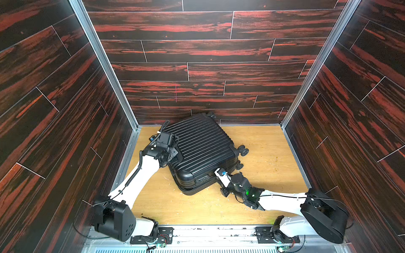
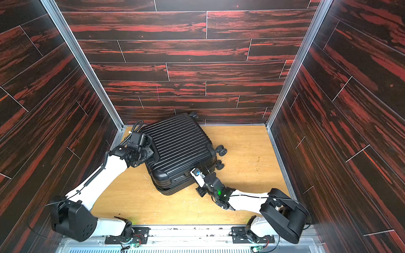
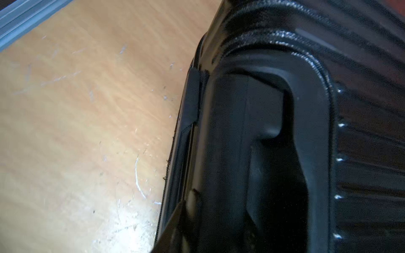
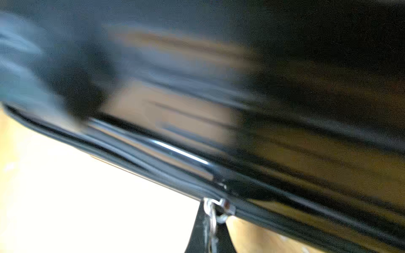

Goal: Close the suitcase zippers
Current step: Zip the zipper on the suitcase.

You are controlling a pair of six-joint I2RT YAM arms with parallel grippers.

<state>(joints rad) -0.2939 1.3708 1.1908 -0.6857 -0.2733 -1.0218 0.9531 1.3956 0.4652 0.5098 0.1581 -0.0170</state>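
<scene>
Wood-panelled walls box in the desk (image 1: 263, 153); the suitcase (image 1: 201, 144) lies flat, back left. Our right tool (image 1: 218, 172), the nearer one, is clamped on the zipper pull (image 4: 215, 210). The zipper track (image 4: 166, 177) runs lengthwise along the suitcase's near side. We cannot tell the left tool (image 1: 174, 151) state.

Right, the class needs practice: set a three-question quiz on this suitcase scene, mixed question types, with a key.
1. True or false: the suitcase lies flat, ribbed shell up.
2. Which arm's fingers pinch the zipper pull? A: left. B: right.
3. Fill in: the suitcase rests on a ___ tabletop.
Key: 1 true; 2 B; 3 wooden.
</scene>
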